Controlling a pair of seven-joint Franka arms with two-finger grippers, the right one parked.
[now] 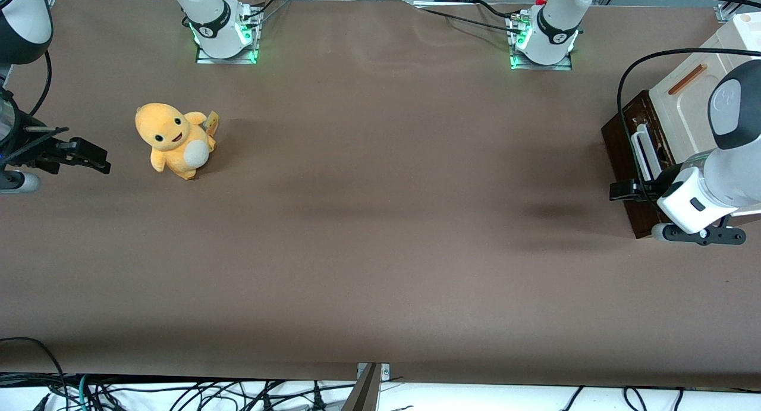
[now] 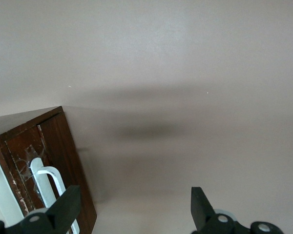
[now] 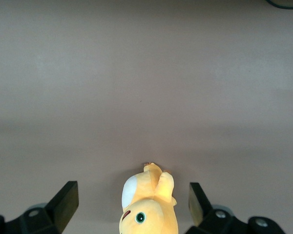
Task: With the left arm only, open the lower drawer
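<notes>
- A wide, matte brown surface [image 1: 380,220] is seen spread across the whole front view, with the two arm bases bolted along its edge farthest from the front camera and loose cables hanging past its nearest edge.
- Toward the parked arm's end of the surface, a small orange-yellow plush toy with a pale belly [image 1: 175,138] is seen standing alone, well apart from everything the task concerns.
- Toward the working arm's end, the lower drawer [image 1: 624,155], a dark brown wooden drawer with a white bar handle [image 1: 641,152] on its front, is seen under a cream-white cabinet panel with a copper-coloured strip [image 1: 684,104].
- None of its inside is shown; it is judged to be shut or nearly so, and nothing of the opening is judged done.
- In the wrist view the drawer's dark front is seen scuffed and chipped beside the looped handle.
- The large white left arm with dark grey joint bands [image 1: 728,155] is seen reaching over the cabinet, and its small black pincer [image 1: 624,190] is held out toward the drawer's handle.
- The pincer's fingers [image 2: 66,207] are seen spread wide with nothing between them; how far the fingertips are from the handle, and any contact with it, cannot be told.
- Closing on the handle and pulling the drawer outward are judged to be left.
</notes>
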